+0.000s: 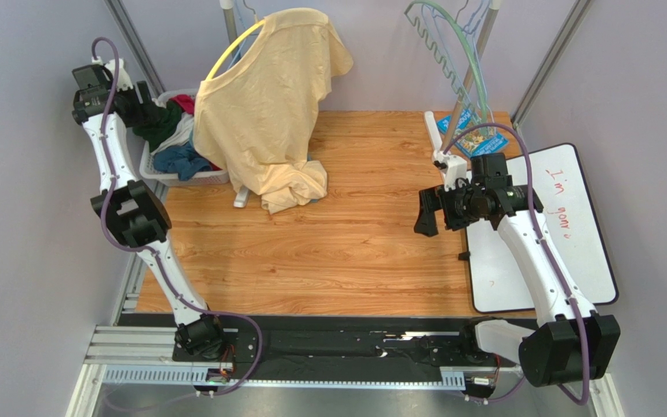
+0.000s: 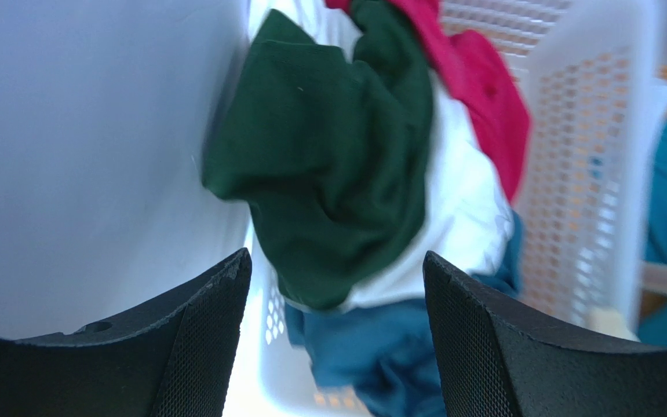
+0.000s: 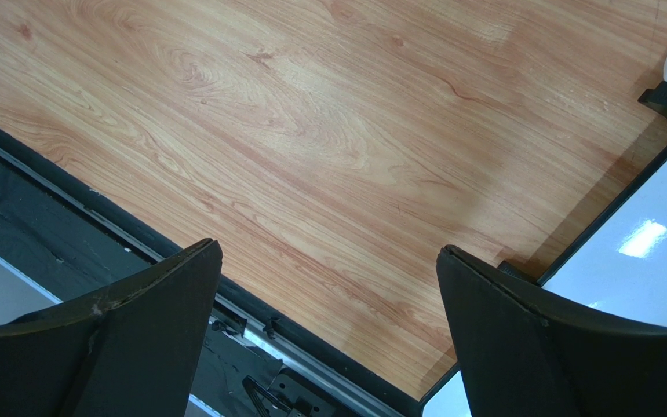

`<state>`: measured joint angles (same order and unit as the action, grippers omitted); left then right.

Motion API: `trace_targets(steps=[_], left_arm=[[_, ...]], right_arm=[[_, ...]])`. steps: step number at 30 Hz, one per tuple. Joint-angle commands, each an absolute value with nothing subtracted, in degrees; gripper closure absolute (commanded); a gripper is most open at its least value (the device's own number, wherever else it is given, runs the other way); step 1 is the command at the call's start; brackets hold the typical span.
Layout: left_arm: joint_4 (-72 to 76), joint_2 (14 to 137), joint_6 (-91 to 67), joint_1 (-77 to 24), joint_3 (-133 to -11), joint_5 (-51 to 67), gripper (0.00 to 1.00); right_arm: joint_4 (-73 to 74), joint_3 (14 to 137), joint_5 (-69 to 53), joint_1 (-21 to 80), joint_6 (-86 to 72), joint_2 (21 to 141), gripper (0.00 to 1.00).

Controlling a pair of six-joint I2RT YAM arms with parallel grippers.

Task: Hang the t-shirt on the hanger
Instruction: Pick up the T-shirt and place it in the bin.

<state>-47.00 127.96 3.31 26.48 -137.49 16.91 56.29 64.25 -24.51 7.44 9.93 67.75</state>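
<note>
The left fingers (image 2: 193,334) stand apart, gripping nothing, aimed at the basket (image 2: 572,174) so they can pinch cloth. The t-shirt (image 2: 337,174) lies heaped in the basket, its dark green sleeve spilling over the rim (probably the easiest bit to grab). Just right of the basket hangs a yellow shirt (image 1: 267,104). Well right of the basket, the hanger (image 1: 432,59) hangs high. Farthest from the basket, the right fingers (image 3: 136,334) gape wide over the tabletop (image 3: 328,130), empty, likely parked out of the way.
</note>
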Motion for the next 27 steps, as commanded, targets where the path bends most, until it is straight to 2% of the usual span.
trace_targets(steps=[1,10,13,16,17,19,20,27], left_arm=[[-36.58,130.33,6.23,24.62,-140.36,11.26,0.23],[-27.43,139.03,9.4,22.41,-140.89,6.69,0.26],[-27.95,141.76,9.14,22.41,-142.3,6.06,0.3],[-28.21,141.68,9.05,22.41,-142.21,7.03,0.49],[-28.21,140.9,9.05,22.41,-142.29,7.29,0.66],[-27.78,139.49,8.35,22.41,-142.29,7.65,0.85],[-26.82,137.39,8.09,22.41,-142.29,7.73,1.0],[-22.24,127.19,3.25,24.17,-144.14,9.93,1.0]], right_arm=[[55.55,65.57,-24.43,7.65,10.28,69.6,0.0],[56.34,66.36,-22.67,7.65,10.55,72.86,0.0],[56.6,66.8,-22.06,7.73,10.63,73.56,0.0],[56.86,67.15,-21.88,7.73,10.72,74.09,0.0],[57.04,67.24,-22.15,7.73,10.72,74.27,0.0],[57.48,67.76,-22.41,7.73,10.72,74.27,0.0],[57.57,67.94,-22.59,7.65,10.72,74.35,0.0],[58.62,70.31,-23.64,7.65,10.55,73.65,0.0]])
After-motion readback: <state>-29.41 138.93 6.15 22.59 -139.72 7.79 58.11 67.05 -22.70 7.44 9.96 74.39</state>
